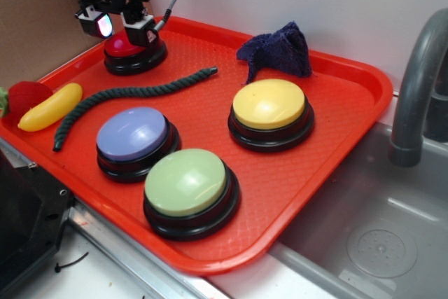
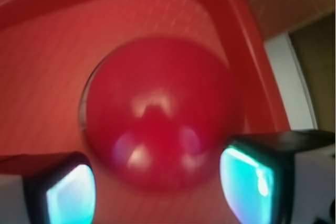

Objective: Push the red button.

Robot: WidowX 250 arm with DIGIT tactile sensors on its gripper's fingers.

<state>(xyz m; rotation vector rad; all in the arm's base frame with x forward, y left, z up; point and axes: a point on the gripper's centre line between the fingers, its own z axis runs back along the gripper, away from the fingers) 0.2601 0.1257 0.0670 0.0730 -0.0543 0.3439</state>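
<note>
Upper left of the frame, gripper (image 1: 117, 26) spread wide right over the red button (image 1: 126, 47), fingers (image 2: 252, 182) either side, red tray (image 1: 336, 138) underneath

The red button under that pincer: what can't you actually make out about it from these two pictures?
- Exterior view: the pincer covers part of the red button, so contact between them can't be judged.
- Wrist view: the red button is blurred; its black base is hidden beneath the cap.
- Wrist view: the pincer's fingertips are cut off by the bottom edge.
- Whether the button is pressed down: neither view tells.
</note>
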